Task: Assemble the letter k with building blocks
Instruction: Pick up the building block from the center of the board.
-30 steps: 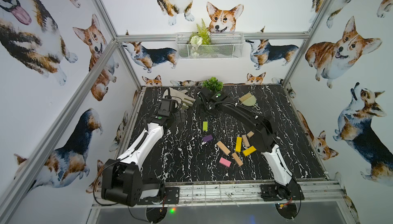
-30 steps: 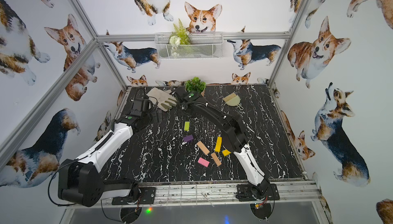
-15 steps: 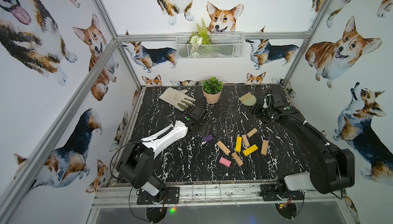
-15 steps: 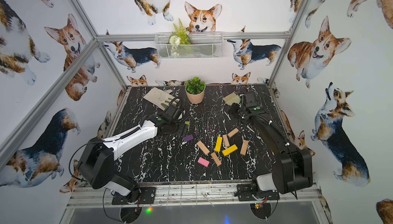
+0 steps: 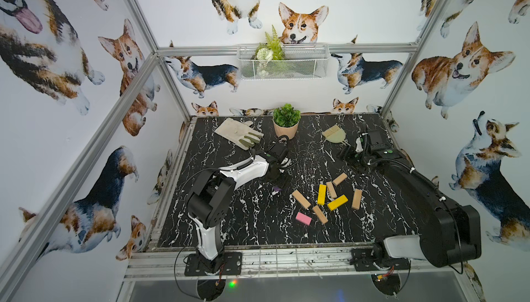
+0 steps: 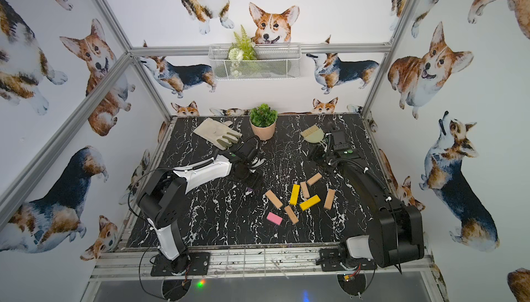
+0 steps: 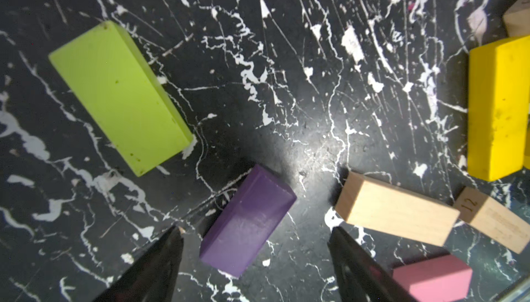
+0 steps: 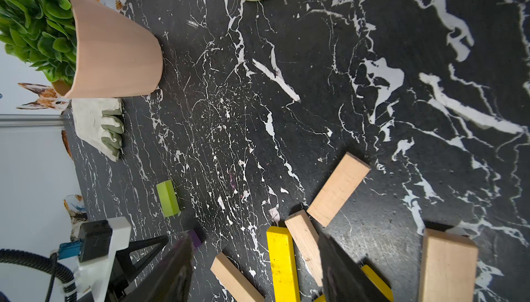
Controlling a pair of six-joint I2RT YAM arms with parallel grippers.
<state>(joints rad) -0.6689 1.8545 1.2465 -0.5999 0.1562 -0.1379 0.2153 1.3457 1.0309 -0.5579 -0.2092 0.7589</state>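
My left gripper [image 7: 255,230] [image 5: 279,181] hangs open low over the table. The purple block [image 7: 248,220] lies loose between its fingers, which do not touch it. The lime green block [image 7: 120,97] [image 8: 167,198] lies beside it, hidden under the arm in both top views. Right of them lie several tan blocks [image 5: 301,199] [image 5: 339,178] [image 5: 356,199], two yellow blocks [image 5: 321,194] [image 5: 337,202] and a pink block [image 5: 303,218]. My right gripper [image 8: 253,237] [image 5: 348,154] stands open and empty, raised at the back right of the cluster.
A glove [image 5: 239,132], a potted plant [image 5: 286,122] and a beige brush with dustpan [image 5: 334,134] lie along the back of the black marble table [image 5: 229,223]. A wire basket [image 5: 282,62] hangs on the back wall.
My left arm has swung from the back left corner to the purple block. The right arm has drawn back from the back middle to the back right. No block has moved.
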